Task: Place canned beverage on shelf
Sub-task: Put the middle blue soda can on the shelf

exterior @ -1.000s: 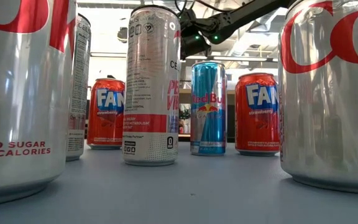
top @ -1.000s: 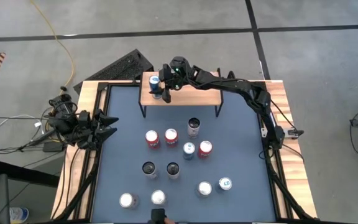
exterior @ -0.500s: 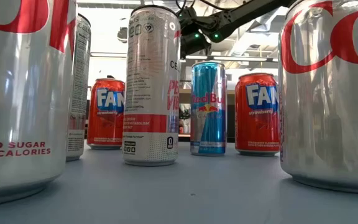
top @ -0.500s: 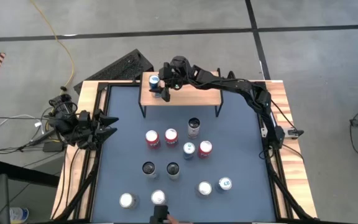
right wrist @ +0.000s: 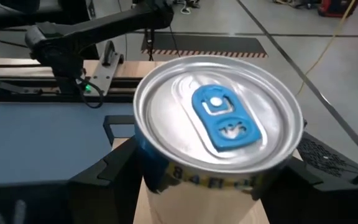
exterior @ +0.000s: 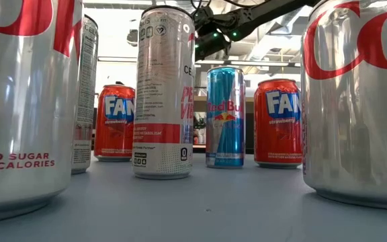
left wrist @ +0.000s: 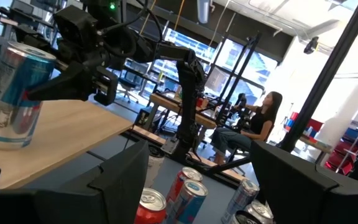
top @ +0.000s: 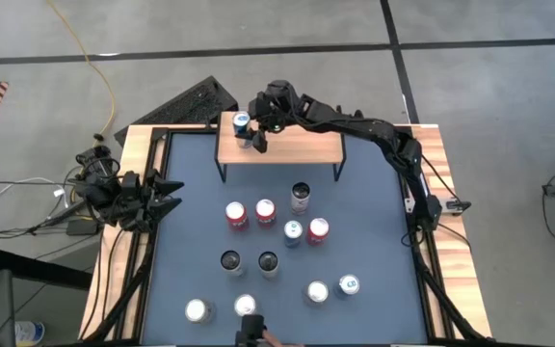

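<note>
Beware a topple of the can point(top: 242, 123) first: parked upright on the shelf point(top: 297, 146), at the end nearest the left arm's side and about midway between the top's front and back edges, with wood to spare behind it. Judged from the high and right wrist views, straddled loosely by the right gripper point(top: 251, 133), fingers spread to either side and apparently clear of the wall, so released rather than clamped. Expect trouble if withdrawn sideways or on a slant: enough of a finger brush against the rim to rock so tall and narrow a thing, then a roll off the shelf's near end or down behind it. Better lifted straight up from the shelf before any swing away. Also possible: a snag of a finger on the shelf's top, jolting the whole light rack on its thin legs. Less likely, a fall forward off the shelf onto the nearest can point(top: 300, 196) on the table in front of it. As for pose: long axis vertical, square to the shelf's top; lid and blue tab facing up toward the wrist camera, base flat on the wood, no lean visible from the left wrist view. Left gripper point(top: 167, 193) parked well off the shelf's left end, fingers spread, holding nothing.
</note>
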Robot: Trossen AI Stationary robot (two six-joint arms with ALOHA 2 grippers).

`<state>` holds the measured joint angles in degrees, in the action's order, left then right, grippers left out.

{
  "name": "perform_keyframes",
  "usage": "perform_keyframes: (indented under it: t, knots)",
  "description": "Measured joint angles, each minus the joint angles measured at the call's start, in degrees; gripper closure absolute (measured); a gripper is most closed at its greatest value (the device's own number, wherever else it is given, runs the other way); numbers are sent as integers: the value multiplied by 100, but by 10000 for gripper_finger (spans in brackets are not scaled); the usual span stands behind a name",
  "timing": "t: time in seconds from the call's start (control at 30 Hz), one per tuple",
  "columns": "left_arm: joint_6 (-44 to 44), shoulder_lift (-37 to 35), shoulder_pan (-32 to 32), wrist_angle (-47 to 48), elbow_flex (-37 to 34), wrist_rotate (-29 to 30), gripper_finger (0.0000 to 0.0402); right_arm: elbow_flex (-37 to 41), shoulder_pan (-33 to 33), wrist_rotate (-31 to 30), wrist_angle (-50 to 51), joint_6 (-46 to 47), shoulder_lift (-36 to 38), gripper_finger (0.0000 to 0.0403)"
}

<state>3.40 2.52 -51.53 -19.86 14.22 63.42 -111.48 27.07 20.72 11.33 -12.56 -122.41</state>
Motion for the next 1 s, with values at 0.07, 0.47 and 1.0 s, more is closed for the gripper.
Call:
perform_keyframes:
  t: [0.07, 0.47, 1.0]
  knots:
    - [0, 2, 0, 1, 0, 0, 129, 0, 5, 8, -4, 90, 0, 137]
    - [33, 0, 0, -2, 0, 28, 129, 2, -31, -462, -404, 145, -61, 137]
    - [109, 0, 0, -4, 0, 39, 129, 4, 114, -360, -624, 309, -61, 137]
